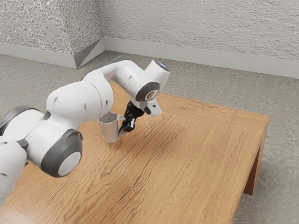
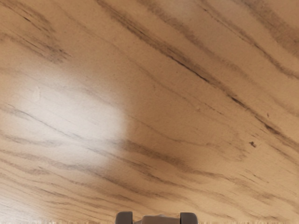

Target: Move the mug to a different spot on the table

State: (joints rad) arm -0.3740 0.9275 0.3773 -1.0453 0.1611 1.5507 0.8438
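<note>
One mug was near the desk's far corner, toward the exterior view's left. One arm, sharply bent, reached down over it from that side. Its tool pointed downward, fingers clamped on the mug's handle.

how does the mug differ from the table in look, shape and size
Colour: the mug is plain pale grey, while the table is warm brown wood with dark grain lines. Shape: the mug is a tapered cup, open at the top, while the table has a flat rectangular top. Size: the mug is small and covers only a little of the table's broad top. Nothing shared is plain.
</note>
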